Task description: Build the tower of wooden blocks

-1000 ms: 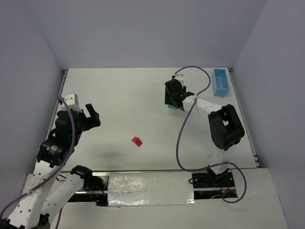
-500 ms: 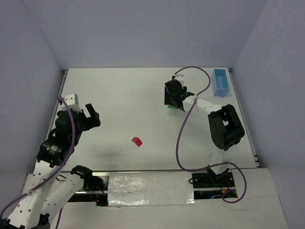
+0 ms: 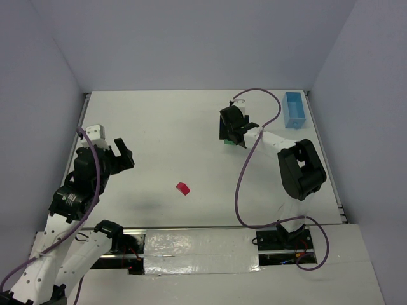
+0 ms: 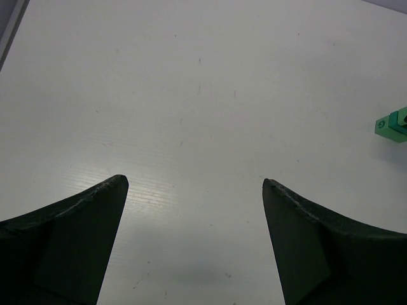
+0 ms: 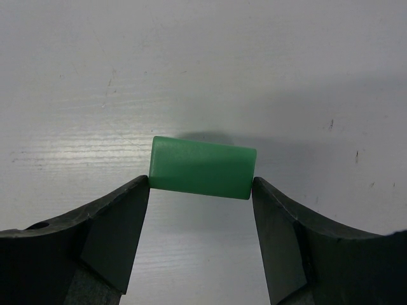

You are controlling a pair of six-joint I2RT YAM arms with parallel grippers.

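Arms still since a second ago: right claw (image 5: 201, 184) opened slightly, touching both ends of green rectangular wood block (image 5: 202, 167), hold unclear, left claw (image 4: 195, 184) spread, red wood wedge (image 3: 183, 188) lying unstacked.

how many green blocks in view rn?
1 confirmed: green block between the right gripper's fingertips. Left wrist view: green shapes at its right edge may include a second; cropped, can't tell.

The green block (image 5: 202, 168) is seen coated in smooth, matt paint. The white table (image 5: 191, 57) is faintly glossy and finely scratched. The blue tray (image 3: 287, 110) appears smooth plastic.
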